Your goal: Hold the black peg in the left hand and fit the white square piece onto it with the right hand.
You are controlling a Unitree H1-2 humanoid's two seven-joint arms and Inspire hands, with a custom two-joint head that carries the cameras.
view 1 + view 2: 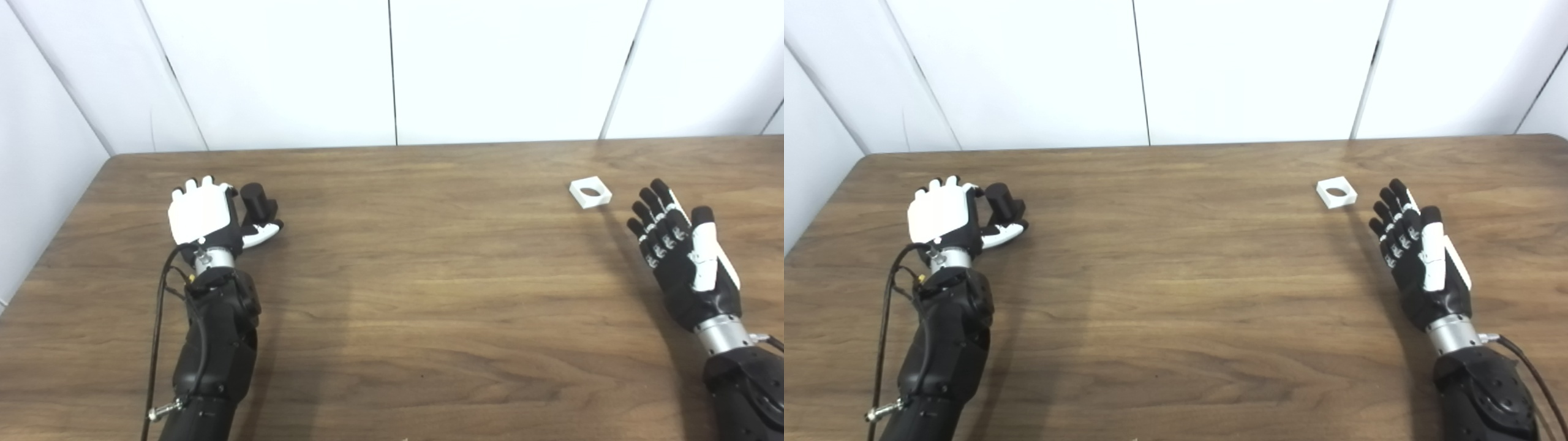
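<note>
- So, the left hand (202, 214) sits near the far left part of the brown wood-grain tabletop (429, 294), white back facing up, its fingers open beside the short black cylindrical peg (254, 199), with the thumb under it. The peg pokes up just to the right of the palm.
- The right hand (683, 257) is over on the other side, well apart from the left, fingers stretched out and slightly spread, holding nothing.
- The small white square piece with a round hole (590, 192) lies flat on the table just beyond and a bit left of the right hand's fingertips, not touching them.
- Room-wise: plain white wall panels (392, 67) with dark vertical seams run right behind the table's far edge, and another white panel angles in past the left hand.
</note>
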